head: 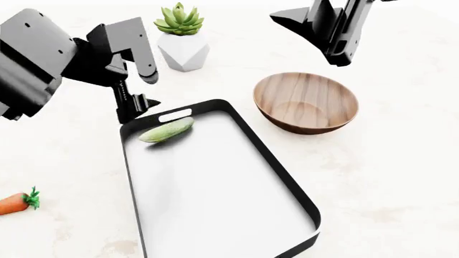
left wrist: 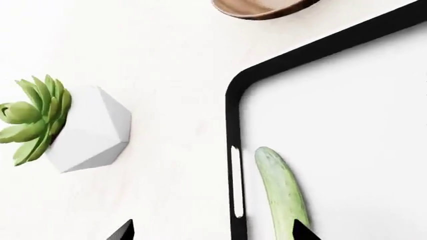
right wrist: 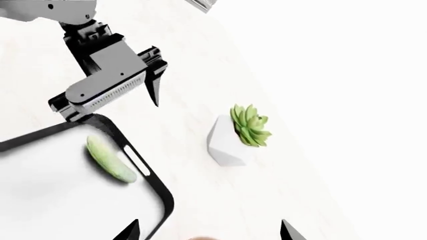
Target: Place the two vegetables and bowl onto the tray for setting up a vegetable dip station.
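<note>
cucumber (head: pixel 166 130) sits on the tray (head: pixel 283 177) below my spread left fingers (head: pixel 141 103), carrot (head: pixel 17 203) and bowl (head: pixel 306 101) still to go

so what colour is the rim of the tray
Black, around a white floor. The tray shows best in the head view.

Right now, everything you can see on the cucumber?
The cucumber is short, smooth and pale green with faint mottling and rounded ends, looking whole. It lies flat on the white floor of the tray, at the far end just inside the handle slot, roughly parallel to that rim. Nothing grips it: the left hand hangs open above that end, apart from it.
</note>
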You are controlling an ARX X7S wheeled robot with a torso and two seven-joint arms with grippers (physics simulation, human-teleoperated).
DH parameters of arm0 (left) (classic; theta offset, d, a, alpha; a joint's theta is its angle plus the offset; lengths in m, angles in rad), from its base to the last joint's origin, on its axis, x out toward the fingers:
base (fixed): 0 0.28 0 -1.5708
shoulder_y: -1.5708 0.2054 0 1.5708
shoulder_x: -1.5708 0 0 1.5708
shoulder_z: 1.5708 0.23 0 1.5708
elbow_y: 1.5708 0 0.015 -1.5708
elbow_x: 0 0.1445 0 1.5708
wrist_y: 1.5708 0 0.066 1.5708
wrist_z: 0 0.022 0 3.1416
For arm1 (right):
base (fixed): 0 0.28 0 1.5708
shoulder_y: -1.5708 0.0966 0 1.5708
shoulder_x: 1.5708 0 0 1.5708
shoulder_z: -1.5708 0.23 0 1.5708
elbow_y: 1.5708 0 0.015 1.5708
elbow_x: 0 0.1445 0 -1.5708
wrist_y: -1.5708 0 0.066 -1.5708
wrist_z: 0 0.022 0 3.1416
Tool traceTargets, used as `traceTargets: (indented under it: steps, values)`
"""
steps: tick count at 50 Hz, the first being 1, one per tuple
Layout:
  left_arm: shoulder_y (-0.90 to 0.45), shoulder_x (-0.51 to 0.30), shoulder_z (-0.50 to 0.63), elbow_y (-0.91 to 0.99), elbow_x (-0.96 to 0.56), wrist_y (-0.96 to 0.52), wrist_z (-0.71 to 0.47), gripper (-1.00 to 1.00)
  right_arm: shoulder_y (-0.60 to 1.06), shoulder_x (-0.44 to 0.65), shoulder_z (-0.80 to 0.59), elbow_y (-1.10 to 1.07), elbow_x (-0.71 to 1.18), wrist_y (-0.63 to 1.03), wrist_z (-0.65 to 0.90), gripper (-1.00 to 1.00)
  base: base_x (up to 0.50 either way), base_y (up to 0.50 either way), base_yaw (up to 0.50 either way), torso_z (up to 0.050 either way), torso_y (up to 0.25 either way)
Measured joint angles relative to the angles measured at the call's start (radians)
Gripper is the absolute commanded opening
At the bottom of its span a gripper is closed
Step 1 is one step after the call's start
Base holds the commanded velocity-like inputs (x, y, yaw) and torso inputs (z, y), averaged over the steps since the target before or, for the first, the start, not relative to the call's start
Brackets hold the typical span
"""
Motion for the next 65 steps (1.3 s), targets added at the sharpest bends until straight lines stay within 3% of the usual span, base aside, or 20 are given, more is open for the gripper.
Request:
traceTargets:
  steps: [6, 13, 17, 21, 27, 33, 41, 52, 65]
  values:
    - [-0.066, -0.135, -0.021, 0.22, -0.021, -0.137, -0.004, 1.0, -0.017, -0.003, -0.001, 0.014, -0.006, -0.029, -0.001, 1.0, 0.0, 0.0, 0.0, 0.0, 0.0]
    - [-0.159, -0.374, -0.043, 0.572, -0.059, -0.387, 0.01, 1.0, -0.044, -0.019, -0.005, 0.059, -0.025, -0.096, -0.011, 1.0, 0.0, 0.0, 0.0, 0.0, 0.0]
    - [-0.175, -0.572, -0.074, 0.77, 0.049, -0.489, 0.156, 1.0, -0.068, -0.06, -0.008, 0.132, -0.051, -0.181, -0.017, 1.0, 0.0, 0.0, 0.0, 0.0, 0.0]
    - [0.014, -0.717, -0.291, 0.921, 0.165, -0.574, 0.309, 1.0, -0.087, -0.092, -0.011, 0.185, -0.069, -0.243, -0.02, 1.0, 0.0, 0.0, 0.0, 0.0, 0.0]
    - [0.524, -0.849, -0.793, 1.074, 0.269, -0.686, 0.45, 1.0, -0.102, -0.122, -0.013, 0.24, -0.088, -0.302, -0.024, 1.0, 0.0, 0.0, 0.0, 0.0, 0.0]
    - [0.937, -0.92, -1.096, 1.158, 0.334, -0.765, 0.528, 1.0, -0.116, -0.144, -0.012, 0.274, -0.098, -0.343, -0.022, 1.0, 0.0, 0.0, 0.0, 0.0, 0.0]
    - [1.237, -0.966, -1.282, 1.245, 0.35, -0.837, 0.58, 1.0, -0.127, -0.155, -0.01, 0.289, -0.101, -0.363, -0.019, 1.0, 0.0, 0.0, 0.0, 0.0, 0.0]
    - [1.387, -0.992, -1.39, 1.211, 0.366, -0.758, 0.609, 1.0, -0.133, -0.148, -0.007, 0.273, -0.096, -0.354, -0.008, 1.0, 0.0, 0.0, 0.0, 0.0, 0.0]
    - [1.462, -1.002, -1.391, 1.147, 0.421, -0.657, 0.616, 1.0, -0.152, -0.125, 0.008, 0.222, -0.074, -0.324, 0.019, 1.0, 0.0, 0.0, 0.0, 0.0, 0.0]
